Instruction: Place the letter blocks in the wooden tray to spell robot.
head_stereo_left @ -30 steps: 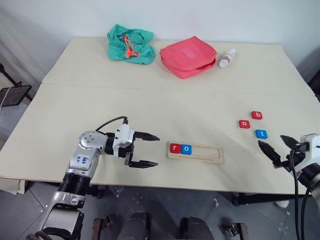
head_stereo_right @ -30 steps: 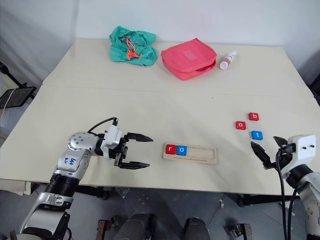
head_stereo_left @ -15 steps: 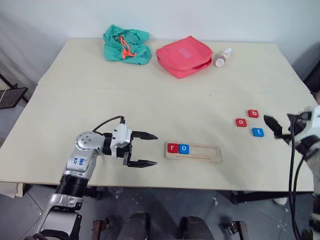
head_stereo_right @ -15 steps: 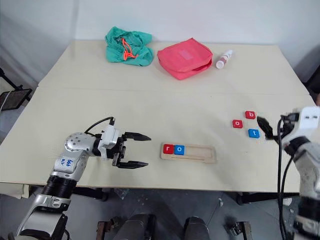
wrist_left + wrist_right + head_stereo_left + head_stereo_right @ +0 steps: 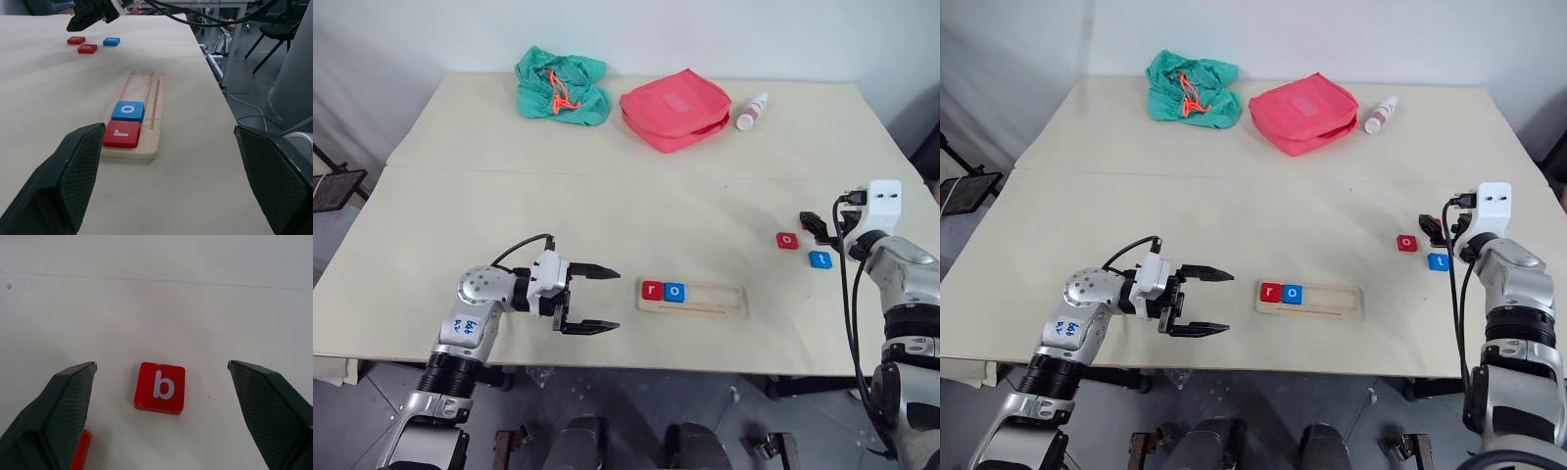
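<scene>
The wooden tray [image 5: 705,299] lies near the table's front edge, with a red "r" block [image 5: 652,290] and a blue "o" block [image 5: 674,291] at its left end. My left gripper [image 5: 615,300] hovers open and level just left of the tray, holding nothing. To the right, a red "o" block [image 5: 787,240] and a blue "t" block [image 5: 819,259] rest on the table. My right gripper [image 5: 815,225] hangs open over the red "b" block [image 5: 160,387], which lies between its fingers in the right wrist view, untouched.
At the back of the table sit a green cloth bag [image 5: 561,86], a red pouch [image 5: 676,108] and a small white bottle [image 5: 749,111]. A seam [image 5: 607,174] crosses the table between them and the blocks.
My right gripper has travelled forward from the table's front right edge to above the "b" block, staying open. The left gripper has kept still.
</scene>
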Robot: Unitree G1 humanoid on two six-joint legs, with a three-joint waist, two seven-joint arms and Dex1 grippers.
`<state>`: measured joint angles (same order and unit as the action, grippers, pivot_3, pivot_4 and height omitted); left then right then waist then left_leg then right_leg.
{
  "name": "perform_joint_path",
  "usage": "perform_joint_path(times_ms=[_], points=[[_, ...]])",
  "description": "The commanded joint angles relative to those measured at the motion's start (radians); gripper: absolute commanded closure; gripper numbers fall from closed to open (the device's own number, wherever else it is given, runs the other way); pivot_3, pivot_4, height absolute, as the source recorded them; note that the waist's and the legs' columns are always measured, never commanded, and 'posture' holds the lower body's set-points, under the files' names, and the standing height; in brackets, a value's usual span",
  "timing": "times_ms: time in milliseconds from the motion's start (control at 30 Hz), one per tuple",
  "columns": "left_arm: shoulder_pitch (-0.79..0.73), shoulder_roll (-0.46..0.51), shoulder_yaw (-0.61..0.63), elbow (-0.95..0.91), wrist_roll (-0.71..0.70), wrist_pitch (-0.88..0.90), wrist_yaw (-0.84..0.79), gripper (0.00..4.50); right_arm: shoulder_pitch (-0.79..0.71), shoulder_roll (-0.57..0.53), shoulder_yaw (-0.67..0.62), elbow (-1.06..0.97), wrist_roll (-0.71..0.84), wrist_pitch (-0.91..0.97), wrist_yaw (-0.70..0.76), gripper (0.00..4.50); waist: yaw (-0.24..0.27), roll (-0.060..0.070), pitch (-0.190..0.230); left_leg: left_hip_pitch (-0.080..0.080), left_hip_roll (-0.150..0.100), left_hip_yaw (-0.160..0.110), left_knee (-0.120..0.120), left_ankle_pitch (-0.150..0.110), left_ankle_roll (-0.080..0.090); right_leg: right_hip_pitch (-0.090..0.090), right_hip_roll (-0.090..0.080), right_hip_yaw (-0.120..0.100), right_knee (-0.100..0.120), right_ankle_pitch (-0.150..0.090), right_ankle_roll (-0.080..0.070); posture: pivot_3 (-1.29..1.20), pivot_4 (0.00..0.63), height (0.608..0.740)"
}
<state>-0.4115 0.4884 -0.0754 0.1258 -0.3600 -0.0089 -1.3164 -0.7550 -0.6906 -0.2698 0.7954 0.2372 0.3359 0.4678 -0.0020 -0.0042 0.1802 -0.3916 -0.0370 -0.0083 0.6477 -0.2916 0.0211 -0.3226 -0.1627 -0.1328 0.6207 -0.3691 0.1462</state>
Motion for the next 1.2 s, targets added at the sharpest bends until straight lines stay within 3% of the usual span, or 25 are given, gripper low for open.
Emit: perform_joint_path(times_ms=[33, 367, 667, 800, 900, 1200], points=[[0.016, 0.009, 0.018, -0.053, -0.028, -0.004, 0.011, 0.03, -0.044, 0.009, 0.018, 0.060, -0.031, -0.037, -0.008, 0.00, -0.002, 0.000, 0.000, 0.000, 0.000, 0.000, 0.000, 0.000, 0.000, 0.000, 0.000, 0.000, 0.000, 0.000, 0.000, 0.00, 0.150, 0.740], [0.027, 0.014, 0.019, -0.064, -0.041, -0.007, 0.009, 0.03, -0.129, 0.030, 0.057, 0.225, -0.103, -0.088, -0.034, 0.00, -0.002, 0.000, 0.000, 0.000, 0.000, -0.001, 0.000, 0.000, 0.000, 0.000, 0.000, 0.001, 0.000, 0.000, 0.000, 0.00, 0.150, 0.740], [0.024, 0.017, 0.025, -0.045, -0.040, -0.025, 0.009, 0.00, -0.137, 0.042, 0.057, 0.254, -0.107, -0.103, -0.061, 3.00, -0.001, 0.000, 0.000, 0.000, 0.000, -0.002, 0.000, 0.000, 0.000, 0.000, 0.000, 0.000, 0.000, 0.000, 0.000, 0.00, 0.150, 0.740], [0.017, 0.014, 0.023, -0.037, -0.040, -0.028, 0.011, 0.00, -0.131, 0.045, 0.034, 0.210, -0.084, -0.125, -0.067, 3.04, -0.002, 0.000, 0.000, 0.000, 0.000, -0.003, 0.000, 0.000, 0.000, 0.000, 0.000, 0.000, 0.000, 0.000, 0.000, 0.00, 0.150, 0.740], [0.005, 0.012, 0.020, -0.026, -0.043, -0.028, 0.002, 0.00, -0.081, 0.044, 0.012, 0.050, -0.046, -0.087, -0.056, 3.04, -0.001, 0.000, 0.000, 0.000, 0.000, -0.003, 0.000, 0.000, 0.000, 0.000, 0.000, 0.001, 0.000, 0.000, 0.000, 0.00, 0.150, 0.740], [-0.042, 0.017, 0.031, 0.117, -0.026, -0.100, -0.056, 0.00, 0.368, 0.126, -0.130, -0.962, 0.162, 0.429, -0.203, 3.04, 0.006, 0.001, 0.000, -0.001, 0.000, -0.006, 0.000, 0.000, 0.000, -0.001, 0.000, 0.000, 0.001, 0.000, 0.000, 0.00, 0.150, 0.740]])
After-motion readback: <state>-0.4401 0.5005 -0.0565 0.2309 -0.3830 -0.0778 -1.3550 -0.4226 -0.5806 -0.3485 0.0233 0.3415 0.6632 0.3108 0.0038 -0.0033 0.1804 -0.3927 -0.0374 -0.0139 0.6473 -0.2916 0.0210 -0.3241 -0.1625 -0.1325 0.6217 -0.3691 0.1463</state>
